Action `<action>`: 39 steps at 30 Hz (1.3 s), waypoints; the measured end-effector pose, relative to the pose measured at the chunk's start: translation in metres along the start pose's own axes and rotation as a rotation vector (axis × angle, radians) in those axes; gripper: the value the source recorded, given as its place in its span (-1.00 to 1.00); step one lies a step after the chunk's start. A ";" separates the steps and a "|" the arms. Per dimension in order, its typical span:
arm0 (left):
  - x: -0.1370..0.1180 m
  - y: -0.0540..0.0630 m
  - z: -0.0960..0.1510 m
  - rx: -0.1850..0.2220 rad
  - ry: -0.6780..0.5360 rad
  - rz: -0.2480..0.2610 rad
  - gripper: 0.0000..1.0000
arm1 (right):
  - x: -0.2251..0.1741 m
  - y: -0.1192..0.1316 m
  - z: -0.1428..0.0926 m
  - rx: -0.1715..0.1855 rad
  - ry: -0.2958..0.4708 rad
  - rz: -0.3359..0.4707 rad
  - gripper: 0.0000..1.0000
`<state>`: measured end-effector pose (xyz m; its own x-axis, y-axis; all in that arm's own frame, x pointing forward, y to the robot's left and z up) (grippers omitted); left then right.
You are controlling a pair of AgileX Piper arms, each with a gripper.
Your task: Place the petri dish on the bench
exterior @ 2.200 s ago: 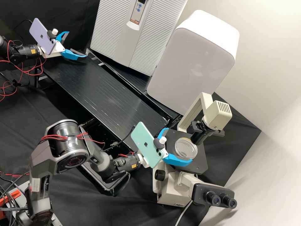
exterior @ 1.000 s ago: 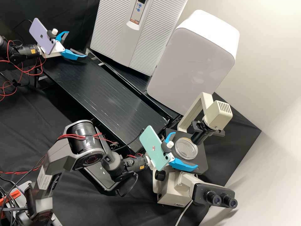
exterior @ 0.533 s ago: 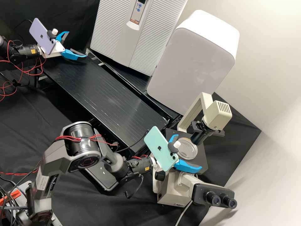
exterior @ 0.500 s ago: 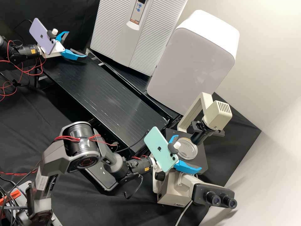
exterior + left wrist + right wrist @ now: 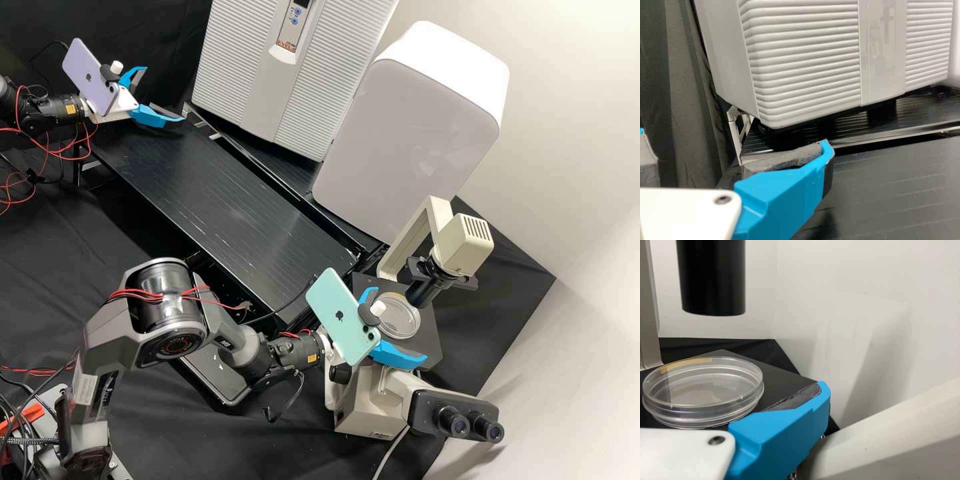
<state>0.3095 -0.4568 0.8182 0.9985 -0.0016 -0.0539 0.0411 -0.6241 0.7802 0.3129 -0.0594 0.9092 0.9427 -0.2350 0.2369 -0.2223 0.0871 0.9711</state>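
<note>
On the dark stage (image 5: 428, 347) of the microscope lies the clear round petri dish (image 5: 401, 319), flat beneath the black condenser tube. My right gripper (image 5: 400, 326) is at the stage with its blue fingers spread on either side of the dish. In the right wrist view, my right gripper (image 5: 732, 385) has one finger beside the petri dish (image 5: 705, 390), a gap between its pad and the rim. My left gripper (image 5: 163, 94), open and holding nothing, is over the far-left end of the black bench (image 5: 220, 207). The left wrist view shows the left gripper (image 5: 735, 140) near the bench (image 5: 900, 185).
Behind the bench stand a ribbed white appliance (image 5: 280, 80) and a rounded white cabinet (image 5: 407, 127). The microscope's lamp arm (image 5: 427, 223) and tube (image 5: 427, 292) rise beside and over the dish; its eyepieces (image 5: 470, 425) jut out toward the lower right.
From about two seconds ago, my right gripper has moved right and slightly down in the high view, farther around the dish; over the last half second it barely shifts. The left arm is unmoved.
</note>
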 end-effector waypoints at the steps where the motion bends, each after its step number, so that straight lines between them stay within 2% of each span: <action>1: 0.000 0.000 0.000 0.000 0.000 0.000 1.00 | 0.001 -0.001 -0.001 0.002 0.002 -0.004 1.00; 15: 0.000 0.000 0.000 0.000 0.000 0.000 1.00 | 0.012 -0.009 -0.008 0.006 0.018 -0.034 1.00; 16: 0.000 0.000 0.000 0.000 0.000 0.000 1.00 | 0.012 -0.009 -0.008 0.006 0.019 -0.034 -1.00; 39: 0.000 0.000 0.000 0.000 0.000 0.000 1.00 | 0.016 -0.012 -0.012 0.003 0.038 -0.048 -1.00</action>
<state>0.3095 -0.4568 0.8182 0.9985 -0.0016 -0.0539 0.0411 -0.6241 0.7802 0.3335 -0.0528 0.9007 0.9610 -0.2022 0.1887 -0.1771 0.0742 0.9814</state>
